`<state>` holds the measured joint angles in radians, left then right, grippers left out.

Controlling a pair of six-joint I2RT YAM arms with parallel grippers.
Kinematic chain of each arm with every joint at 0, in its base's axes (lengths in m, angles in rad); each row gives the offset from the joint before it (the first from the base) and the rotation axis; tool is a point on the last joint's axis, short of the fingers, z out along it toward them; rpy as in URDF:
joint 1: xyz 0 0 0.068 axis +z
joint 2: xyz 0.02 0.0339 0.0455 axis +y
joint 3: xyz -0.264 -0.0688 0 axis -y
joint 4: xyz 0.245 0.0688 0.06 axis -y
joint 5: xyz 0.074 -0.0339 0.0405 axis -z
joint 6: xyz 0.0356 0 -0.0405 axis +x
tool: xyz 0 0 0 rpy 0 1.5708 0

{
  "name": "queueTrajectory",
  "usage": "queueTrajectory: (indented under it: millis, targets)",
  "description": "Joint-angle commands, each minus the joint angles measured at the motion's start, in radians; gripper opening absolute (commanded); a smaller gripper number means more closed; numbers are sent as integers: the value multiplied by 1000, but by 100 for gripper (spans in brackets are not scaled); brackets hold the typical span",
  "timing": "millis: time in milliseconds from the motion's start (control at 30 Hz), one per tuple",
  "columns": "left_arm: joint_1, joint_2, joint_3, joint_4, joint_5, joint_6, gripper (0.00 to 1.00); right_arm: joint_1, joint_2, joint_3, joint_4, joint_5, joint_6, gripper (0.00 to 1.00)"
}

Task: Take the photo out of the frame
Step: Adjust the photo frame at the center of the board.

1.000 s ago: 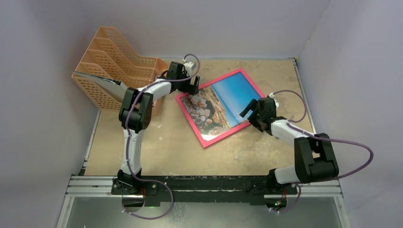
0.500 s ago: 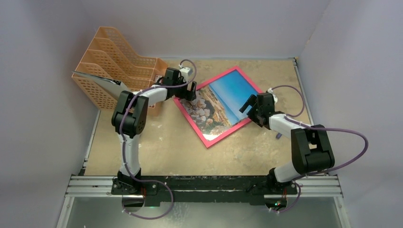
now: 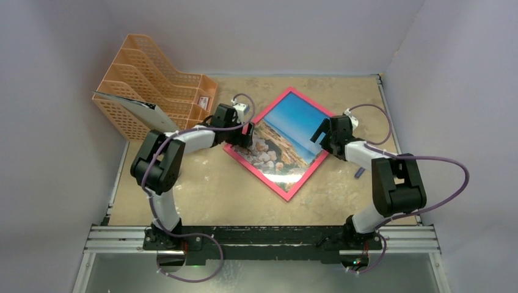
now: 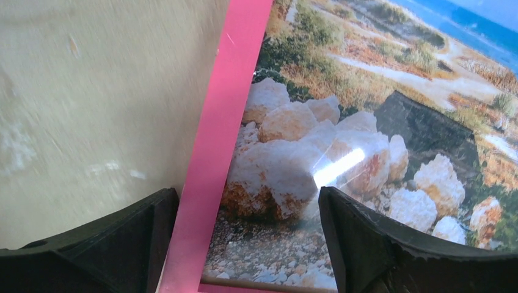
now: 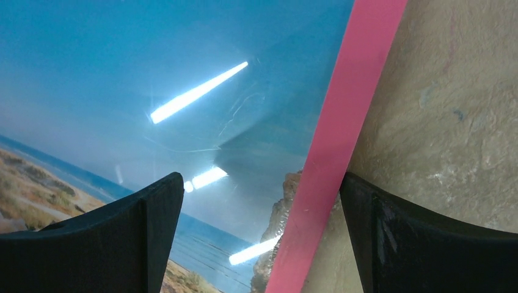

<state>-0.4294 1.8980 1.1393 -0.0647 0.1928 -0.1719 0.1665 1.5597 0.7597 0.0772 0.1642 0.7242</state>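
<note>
Turned slightly, the frame [image 3: 256, 174] (photo [image 3: 287, 134] inside) has the open left pincer [image 3: 244, 135] and right pincer [image 3: 319, 133] astride opposite edges, presumably steadying it.

Wide tool [image 5: 261, 201] astride frame [image 5: 360, 79], contact unclear, glossy photo [image 5: 122, 61]

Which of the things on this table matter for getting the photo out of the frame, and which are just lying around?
For the job: the frame, the photo in it, the left gripper and right gripper, both open over its edges.
Lying about: the orange file rack, the grey sheet standing in it.
</note>
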Motion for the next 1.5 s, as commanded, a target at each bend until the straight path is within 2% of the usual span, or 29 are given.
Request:
queueTrajectory:
  millis: [0, 233, 500, 667, 967, 1100, 1267, 1467]
  targets:
    - [-52, -78, -140, -65, -13, -126, 88, 10, 41, 61, 23, -55, -65, 99]
    - [-129, -230, -302, -2, 7, -207, 88, 9, 116, 145, 1, -60, -136, 99]
    - [-332, -375, -523, 126, -13, -362, 87, 10, 175, 234, -37, -77, -211, 99]
    - [-444, -424, -582, 157, -90, -427, 87, 10, 208, 283, -57, -88, -251, 99]
    - [-444, -521, -540, -4, -225, -347, 93, 10, 267, 404, -169, 79, -282, 99]
    - [-428, -522, -514, -29, -281, -330, 97, 10, 283, 401, -173, 91, -284, 99]
    - [-365, -490, -500, 35, -205, -310, 97, 10, 301, 395, -163, 67, -292, 99]
    - [-358, -450, -531, 173, -19, -332, 94, 11, 299, 408, -135, -28, -360, 99]
